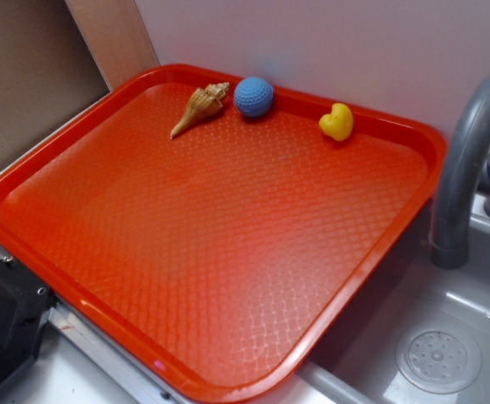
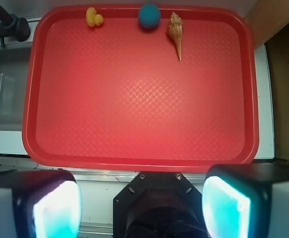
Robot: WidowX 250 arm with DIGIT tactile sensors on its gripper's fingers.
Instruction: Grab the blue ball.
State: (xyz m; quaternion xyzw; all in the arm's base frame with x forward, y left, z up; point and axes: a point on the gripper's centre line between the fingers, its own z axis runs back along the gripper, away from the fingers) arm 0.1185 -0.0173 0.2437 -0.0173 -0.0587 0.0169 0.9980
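Gripper (image 2: 142,203) jaws wide, empty, off tray's near edge. Blue ball (image 2: 149,16) at far rim, seashell (image 2: 175,32) just beside. Approach centred, clear of shell.

A plain pale wall (image 1: 354,50) is seen far ahead of the claw. A brown board (image 1: 26,76) and a light wooden strip (image 1: 114,38) are seen ahead and to the right of it. A grey sink (image 1: 447,337) with a round drain (image 1: 439,360) is set ahead and to the left, and a bent grey tap (image 1: 468,160) is stood beside it. Soft light is cast everywhere.
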